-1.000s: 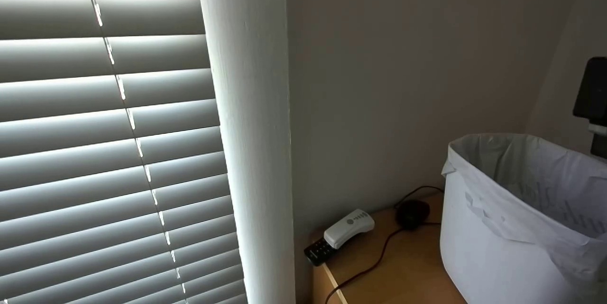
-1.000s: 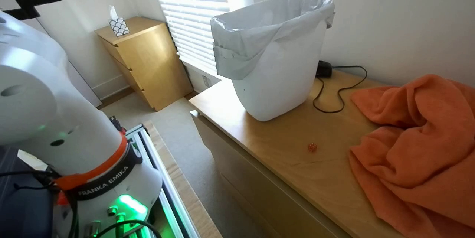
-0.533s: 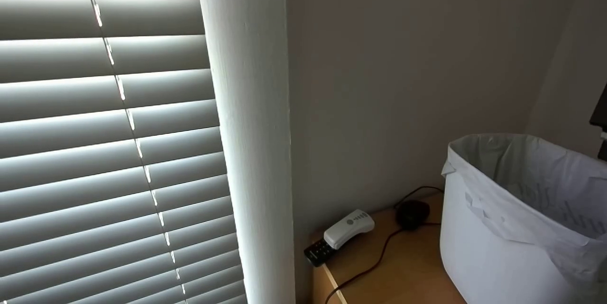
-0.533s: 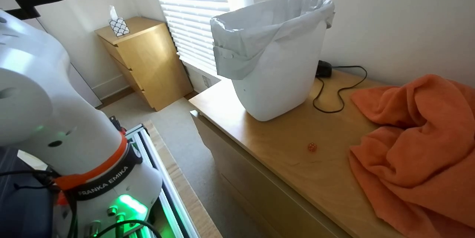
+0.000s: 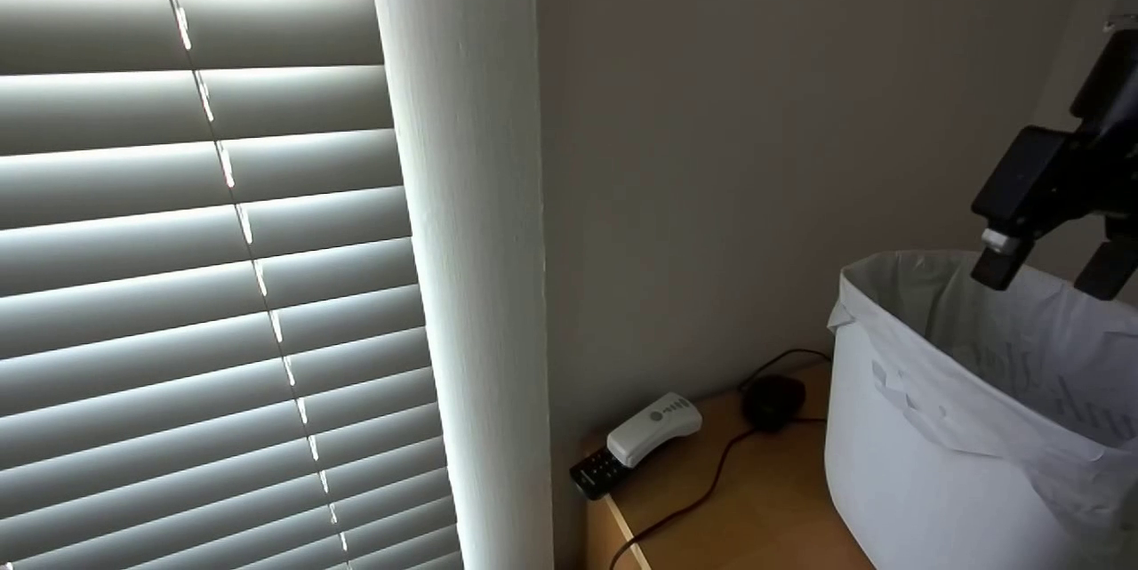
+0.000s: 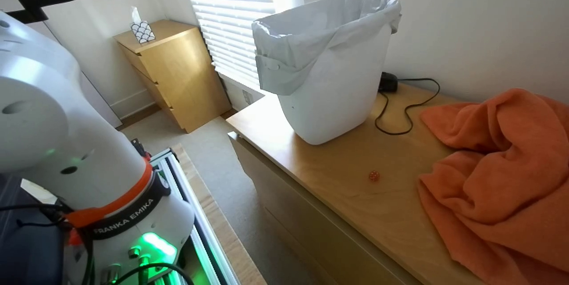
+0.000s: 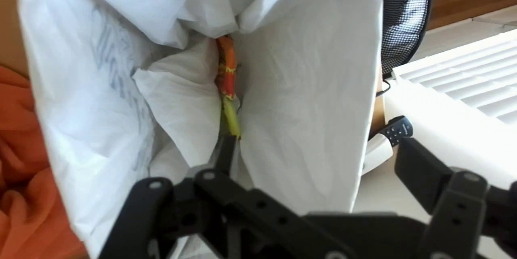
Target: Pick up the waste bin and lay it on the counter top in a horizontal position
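The waste bin (image 6: 338, 94) stands upright on the wooden table (image 6: 391, 214), its mouth facing up and a thin white bag (image 6: 280, 71) folded over the rim. The black end effector (image 5: 1047, 281) hangs above the bin, its two fingers (image 5: 1001, 266) spread wide apart. In the wrist view one finger shows over the inside of the bin and the other outside the rim; whether either touches the bag cannot be told. Deep in the bag lies something orange, red and yellow (image 7: 229, 79), too hidden to name. In an exterior view, a heap of orange cloth (image 6: 498, 178) lies on the table, with a small reddish ball (image 6: 374, 176) between it and the bin. Beside the bin, near the wall (image 6: 480, 22), is a black device (image 6: 388, 82) with a dark cord (image 6: 394, 134). At the table's corner a white handset (image 5: 654, 429) rests partly on a black remote (image 5: 597, 474), near the window blinds (image 5: 89, 192). The white robot arm (image 6: 98, 134) stands apart from the table.
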`<state>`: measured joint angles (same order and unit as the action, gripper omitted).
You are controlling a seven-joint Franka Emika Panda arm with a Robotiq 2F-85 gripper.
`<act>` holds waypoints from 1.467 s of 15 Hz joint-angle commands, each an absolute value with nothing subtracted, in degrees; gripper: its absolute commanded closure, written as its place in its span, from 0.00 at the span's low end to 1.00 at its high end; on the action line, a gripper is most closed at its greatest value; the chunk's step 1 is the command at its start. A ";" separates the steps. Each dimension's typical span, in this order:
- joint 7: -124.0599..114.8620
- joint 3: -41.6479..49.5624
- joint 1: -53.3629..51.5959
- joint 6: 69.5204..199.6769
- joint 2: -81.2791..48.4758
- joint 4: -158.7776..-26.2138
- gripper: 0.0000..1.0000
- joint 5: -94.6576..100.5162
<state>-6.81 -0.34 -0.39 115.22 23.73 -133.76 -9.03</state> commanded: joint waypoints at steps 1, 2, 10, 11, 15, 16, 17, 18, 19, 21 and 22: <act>-5.88 -1.25 -1.58 118.03 19.74 -133.55 0.00 -10.58; -6.64 -1.83 -1.29 118.69 18.33 -133.44 0.00 -9.22; -4.68 -0.91 -1.70 119.70 14.31 -132.47 0.00 -12.24; -4.05 -0.86 -1.90 120.54 13.49 -132.38 0.00 -13.11; -0.96 -0.65 -2.09 125.92 10.47 -131.89 0.00 -16.72; 0.13 -0.63 -2.20 126.79 9.75 -131.62 0.00 -17.75; 1.07 -0.65 -2.30 127.37 9.03 -131.33 0.00 -18.71; 1.98 -0.67 -2.37 127.47 8.37 -130.95 0.02 -19.57; 2.80 -0.68 -2.38 127.31 7.72 -130.59 0.26 -20.23; 3.87 -0.59 -2.21 126.46 6.87 -129.88 0.30 -21.30; 4.48 -0.43 -2.06 125.98 6.54 -129.54 0.37 -22.06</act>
